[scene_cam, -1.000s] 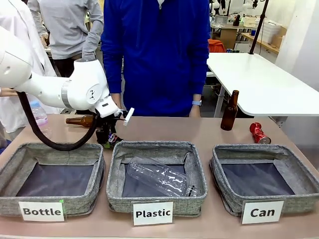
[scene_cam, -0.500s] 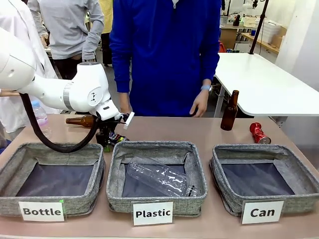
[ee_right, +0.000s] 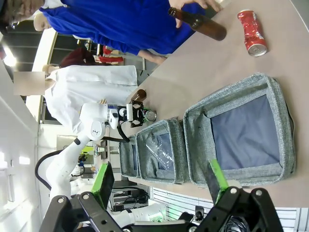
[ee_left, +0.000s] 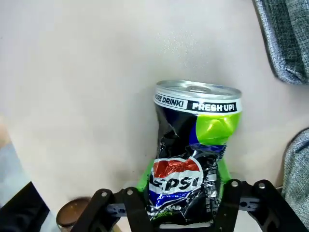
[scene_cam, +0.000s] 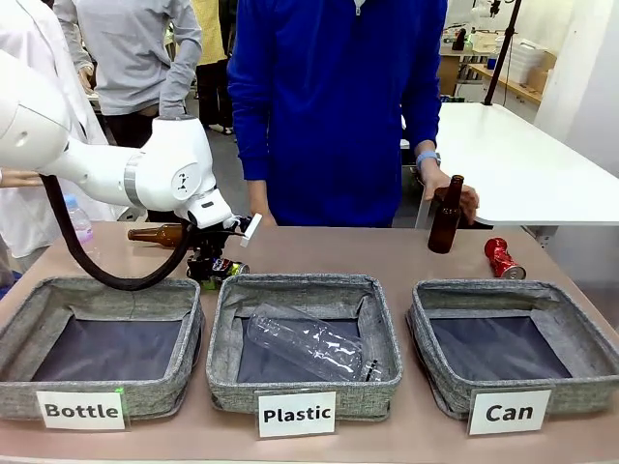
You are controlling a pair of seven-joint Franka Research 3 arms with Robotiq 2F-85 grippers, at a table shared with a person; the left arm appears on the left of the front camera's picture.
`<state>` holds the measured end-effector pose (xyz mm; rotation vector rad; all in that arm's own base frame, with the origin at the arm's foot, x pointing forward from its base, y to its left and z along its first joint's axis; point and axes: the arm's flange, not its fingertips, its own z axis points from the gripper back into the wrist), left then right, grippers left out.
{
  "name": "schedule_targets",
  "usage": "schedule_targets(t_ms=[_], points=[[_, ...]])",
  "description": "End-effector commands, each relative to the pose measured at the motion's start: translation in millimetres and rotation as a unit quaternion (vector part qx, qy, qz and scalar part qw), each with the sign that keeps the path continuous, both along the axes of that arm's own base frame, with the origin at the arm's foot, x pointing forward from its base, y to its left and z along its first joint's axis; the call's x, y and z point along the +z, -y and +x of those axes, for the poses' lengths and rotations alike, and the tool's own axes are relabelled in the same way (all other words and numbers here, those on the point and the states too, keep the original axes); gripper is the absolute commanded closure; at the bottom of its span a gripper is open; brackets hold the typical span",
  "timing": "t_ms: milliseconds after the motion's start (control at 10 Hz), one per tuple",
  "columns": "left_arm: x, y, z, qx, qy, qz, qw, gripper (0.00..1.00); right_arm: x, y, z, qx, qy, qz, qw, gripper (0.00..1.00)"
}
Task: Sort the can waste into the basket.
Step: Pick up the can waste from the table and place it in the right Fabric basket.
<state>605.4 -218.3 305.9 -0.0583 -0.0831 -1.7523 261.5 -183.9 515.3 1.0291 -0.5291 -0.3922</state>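
A: Dark can (ee_left: 193,154), how does it look?

B: Crushed at the waist. Blue-black skin, red-white-blue logo, a green patch under the silver lid. White print runs round the rim.

A: Axis?

B: In the left wrist view it runs 6 to 12 o'clock, lid end at 12, pointing away from the wrist. Desk (ee_left: 72,87) behind it.

A: Left end effector (ee_left: 183,193)?

B: Closed on the can's lower half, a green pad against each side. The can's base is hidden behind the black frame. I cannot tell whether the can touches the desk.

A: In the front view?

B: It sits just off the 11 o'clock corner of the Plastic basket (scene_cam: 221,377). The can is only partly masked there by the fingers, and its lid end shows.

A: Red can (scene_cam: 503,258)?

B: Shiny and dented, lying on its side on the desk. Axis 11 to 5 o'clock, silver end at 5. It is near the Can basket (scene_cam: 440,387), off its 1 o'clock corner, apart from the rim.

A: Anything near it?

B: An upright brown bottle (scene_cam: 446,217) at its 10 o'clock, a person's hand (scene_cam: 455,196) round the neck.

A: Right end effector (ee_right: 160,166)?

B: Fingers spread wide, holding nothing. The Can basket lies at 1 o'clock beyond them.
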Motion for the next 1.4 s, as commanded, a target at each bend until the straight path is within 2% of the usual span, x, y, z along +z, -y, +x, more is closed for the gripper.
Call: schedule_targets(t_ms=[0,100,200,400,500,700,800,900,1000,1100,1300], points=[[0.5,-1.1,2.0,0.014,0.003,0.006,1.000,1.00,0.4,1.5,1.5,0.003,0.019,0.006,1.000,0.00],[2.4,-1.4,1.9,0.015,0.002,0.003,1.000,0.96,0.4,1.5,1.5,0.003,0.019,0.006,1.000,0.00],[4.8,-1.5,2.3,0.018,0.004,-0.003,1.000,1.00,0.4,1.5,1.5,0.003,0.019,0.006,1.000,0.00],[16.5,-5.8,6.1,0.030,0.010,-0.022,0.999,1.00,0.4,1.5,1.5,0.003,0.019,0.006,1.000,0.00],[32.9,-15.4,11.8,0.045,0.008,-0.042,0.998,1.00,0.4,1.5,1.5,0.003,0.019,0.006,1.000,0.00],[91.5,-45.4,4.6,0.107,-0.001,-0.091,0.990,1.00,0.4,1.5,1.5,0.003,0.019,0.006,1.000,0.00],[123.3,-68.4,-12.7,0.182,-0.035,-0.099,0.978,1.00,0.4,1.5,1.5,0.003,0.019,0.006,1.000,0.00],[153.7,-97.1,-39.4,0.219,-0.065,-0.119,0.966,1.00,0.4,1.5,1.5,0.003,0.019,0.006,1.000,0.00],[174.1,-121.1,-65.4,0.227,-0.109,-0.146,0.957,1.00,0.4,1.5,1.5,0.003,0.019,0.006,1.000,0.00],[186.2,-143.7,-97.5,0.246,-0.130,-0.169,0.945,1.00,0.4,1.5,1.5,0.003,0.019,0.006,1.000,0.00],[190.1,-181.7,-173.5,0.203,-0.148,-0.214,0.944,1.00,0.4,1.5,1.5,0.003,0.019,0.006,1.000,0.00]])
